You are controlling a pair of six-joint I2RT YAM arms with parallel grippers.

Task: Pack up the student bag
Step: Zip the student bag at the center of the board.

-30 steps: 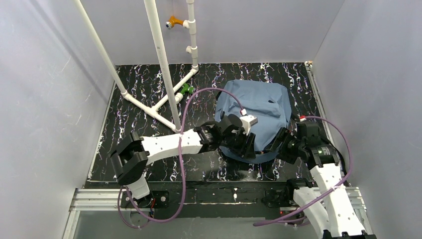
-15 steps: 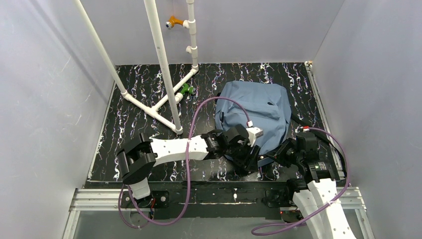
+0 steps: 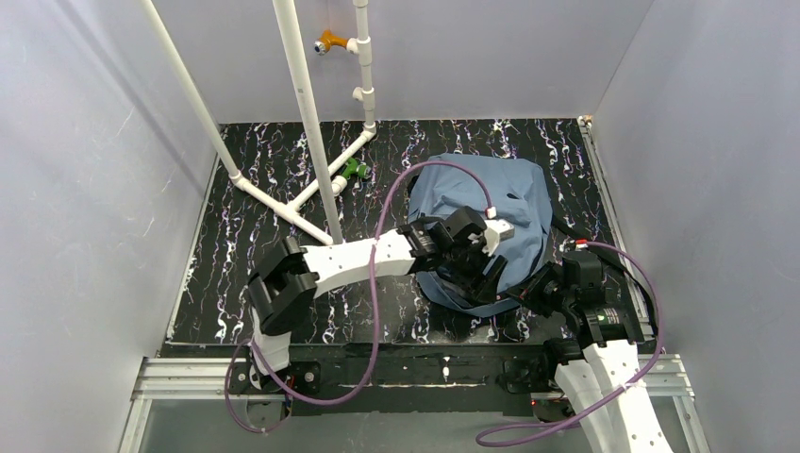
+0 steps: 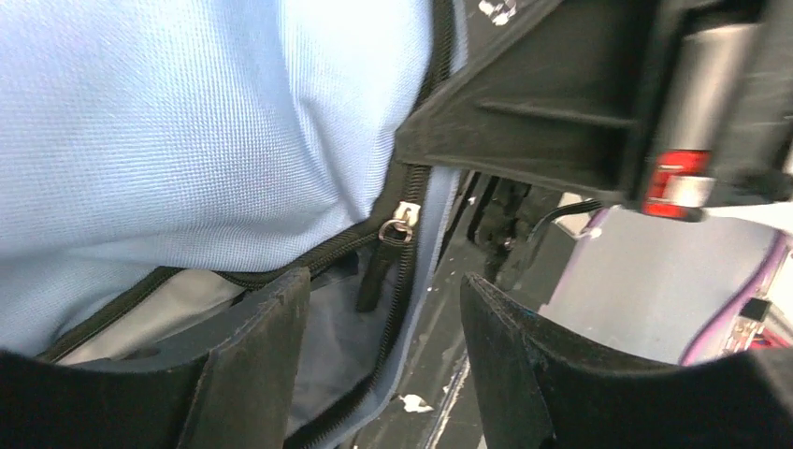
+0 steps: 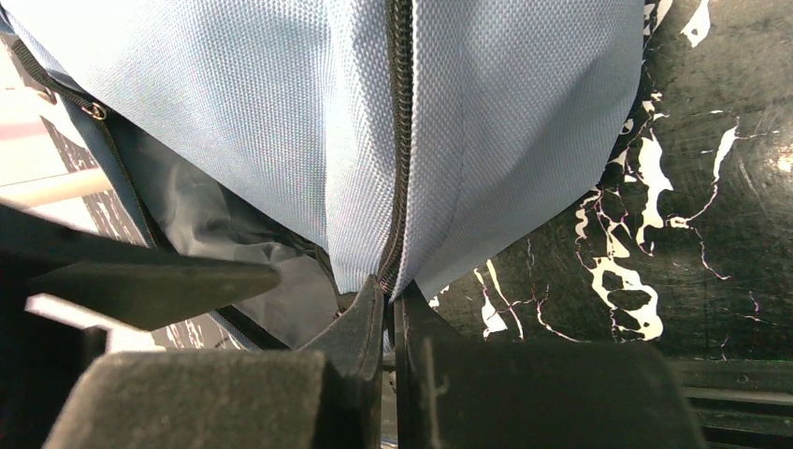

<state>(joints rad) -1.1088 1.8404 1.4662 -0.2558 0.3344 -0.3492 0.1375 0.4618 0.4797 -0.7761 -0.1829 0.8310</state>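
Note:
The student bag [image 3: 505, 198], dusty blue with black zipper trim, lies at the right middle of the black marbled table. My left gripper [image 3: 479, 271] hovers open over its near edge; in the left wrist view the open jaws [image 4: 382, 283] frame the gaping zipper mouth, the grey lining and a metal zipper pull [image 4: 396, 230]. My right gripper [image 3: 530, 287] is at the bag's near right corner. Its fingers [image 5: 391, 297] are shut on the blue fabric [image 5: 281, 122] where the closed zipper line [image 5: 400, 140] runs down to them.
A white pipe frame [image 3: 311, 123] stands at the back left, with a green clip [image 3: 354, 170] at its foot and an orange fitting [image 3: 325, 41] high up. Grey walls close in on both sides. Purple cables loop over both arms.
The left arm has swung right and further over the bag while its jaws widened. The right gripper has closed on the bag's zipper edge and drawn back slightly.

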